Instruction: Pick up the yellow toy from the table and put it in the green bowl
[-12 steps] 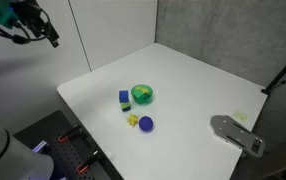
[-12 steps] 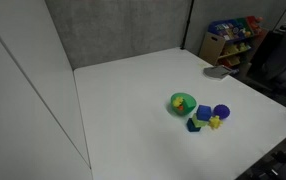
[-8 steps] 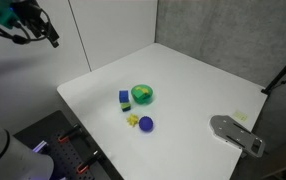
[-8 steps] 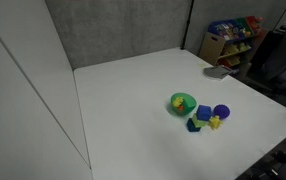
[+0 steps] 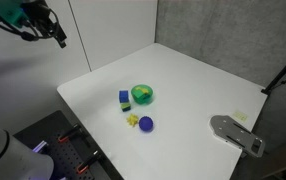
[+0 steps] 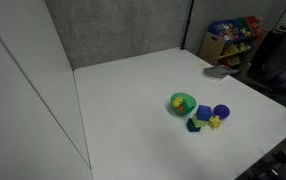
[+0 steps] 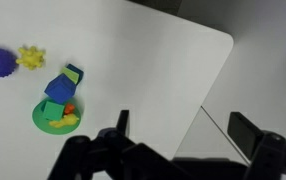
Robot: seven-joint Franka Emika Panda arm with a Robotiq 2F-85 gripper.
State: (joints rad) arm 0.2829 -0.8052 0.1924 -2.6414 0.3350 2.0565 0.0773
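The yellow toy [image 5: 132, 121] lies on the white table [image 5: 203, 85] beside a purple ball [image 5: 146, 124]; it also shows in an exterior view [image 6: 215, 122] and in the wrist view [image 7: 30, 57]. The green bowl [image 5: 142, 95] holds small toys and stands just behind; it also shows in an exterior view [image 6: 182, 103] and in the wrist view [image 7: 49, 118]. My gripper [image 5: 57, 37] is high above the table's corner, far from the toys. In the wrist view its jaws [image 7: 183, 127] are open and empty.
A blue block [image 5: 124, 97] stands next to the bowl. A grey flat device [image 5: 235, 133] lies at the table's edge. A shelf with colourful items [image 6: 231, 40] stands behind the table. Grey walls surround the table.
My gripper has moved slightly to the right towards the table in the exterior view. The toys and bowl have not moved.
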